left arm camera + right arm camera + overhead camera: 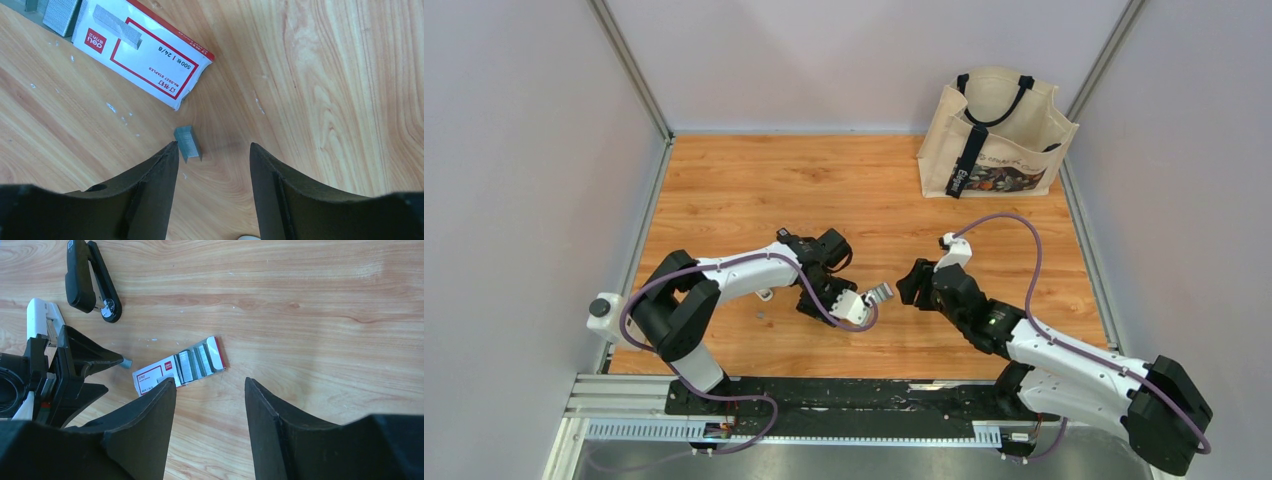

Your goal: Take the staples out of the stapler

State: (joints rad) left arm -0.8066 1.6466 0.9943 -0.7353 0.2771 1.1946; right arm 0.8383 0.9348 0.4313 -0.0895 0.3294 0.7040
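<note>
Both grippers hang open over the table, one short strip of staples lying at the left one's fingertip.

Nearest, the left gripper (214,145) hovers low over the table (325,100), jaws parted with nothing between them. A grey strip of staples (188,144) lies flat on the wood at the tip of one finger, touching or just beside it, and seemingly placed where the jaws could straddle it. The right gripper (210,382) faces it from across, also released and empty, probably holding back to leave room. Just beyond, a flat red-and-white box (150,60) lies label up with more staples (192,364) resting on its end, which looks like the collecting spot. Farther off, the black stapler (92,282) lies well apart from everything and appears hinged open, as emptying would need. A canvas bag (999,130) stands at the far edge.
</note>
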